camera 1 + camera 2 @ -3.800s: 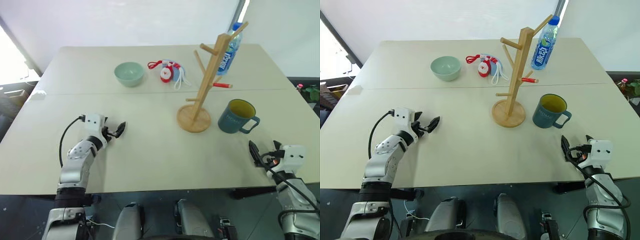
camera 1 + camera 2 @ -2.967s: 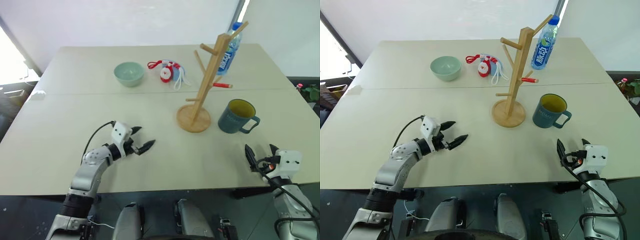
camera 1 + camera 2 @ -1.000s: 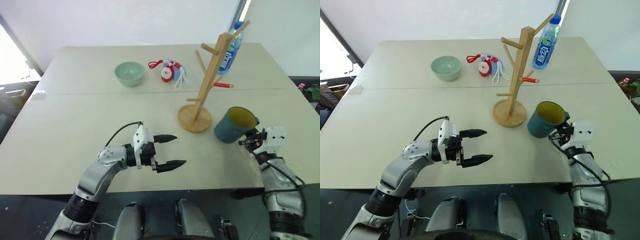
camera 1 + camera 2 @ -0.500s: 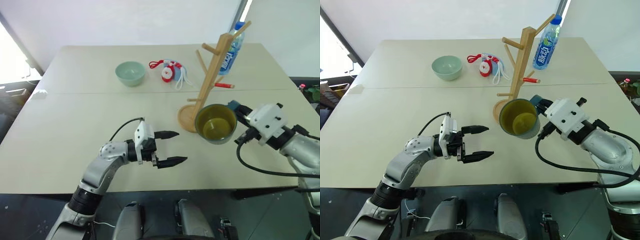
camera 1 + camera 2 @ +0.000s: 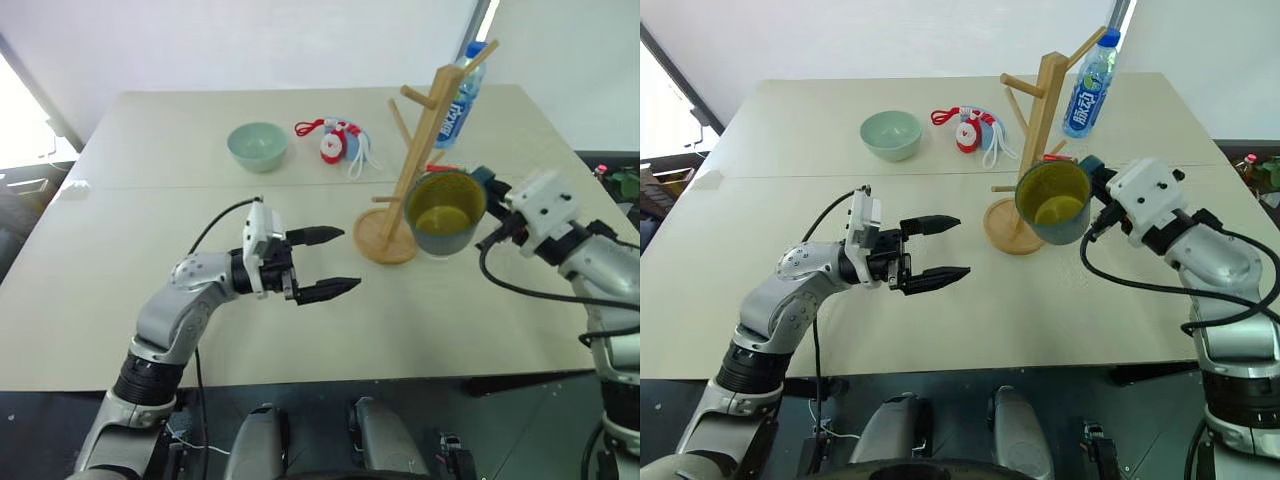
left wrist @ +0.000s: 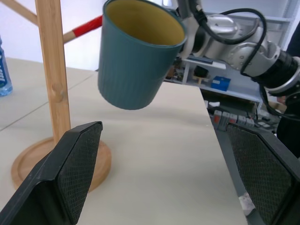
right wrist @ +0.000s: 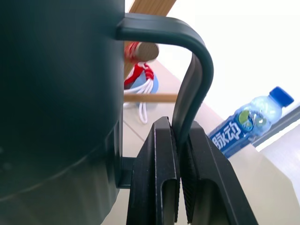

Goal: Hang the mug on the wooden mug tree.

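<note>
The dark teal mug (image 5: 445, 212) with its yellow-olive inside hangs in the air, tilted with its mouth toward me, close to the right of the wooden mug tree (image 5: 420, 150). My right gripper (image 7: 179, 136) is shut on the mug's loop handle (image 7: 194, 79), which points away from the pole. The tree stands on its round base (image 5: 387, 238) with pegs angling upward. My left gripper (image 5: 345, 260) hovers open above the table, left of the tree's base, fingers pointing at the mug (image 6: 136, 56) with nothing between them.
At the back of the table sit a pale green bowl (image 5: 257, 146), a red, white and blue toy with cords (image 5: 338, 143) and a blue-labelled bottle (image 5: 457, 110) behind the tree. A red-tipped peg juts from the tree.
My right gripper has lifted the mug off the table, tilted it and carried it up and left beside the tree's pole. The left gripper, still open, has risen a little.
</note>
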